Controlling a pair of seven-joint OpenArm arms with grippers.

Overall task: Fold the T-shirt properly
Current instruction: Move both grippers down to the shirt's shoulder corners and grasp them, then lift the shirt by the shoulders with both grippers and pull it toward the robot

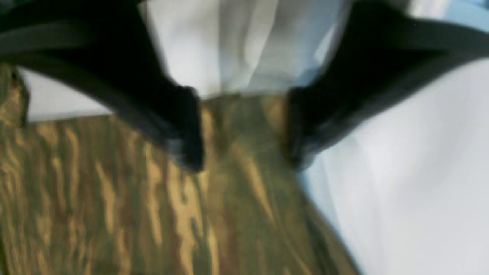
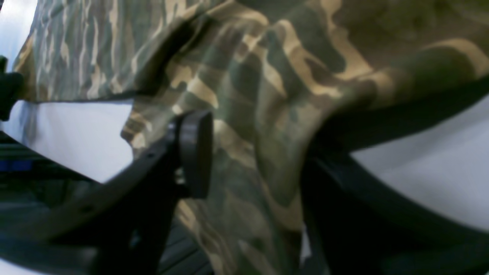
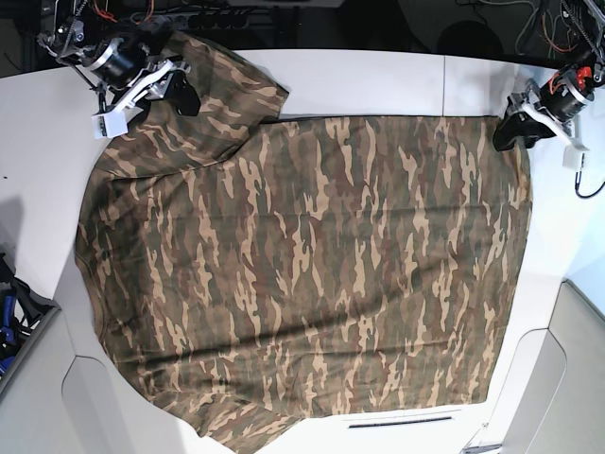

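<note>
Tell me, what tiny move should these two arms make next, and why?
Probably shut both tools fully: the left tool straddles the T-shirt edge and the right tool has bunched cloth between its jaws, yet both look partly open, so lifting now could drop it.

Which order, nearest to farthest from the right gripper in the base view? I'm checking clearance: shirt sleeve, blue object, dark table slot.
1. shirt sleeve, beside the right gripper, top left.
2. blue object, at the left edge.
3. dark table slot, at the bottom edge.
</note>
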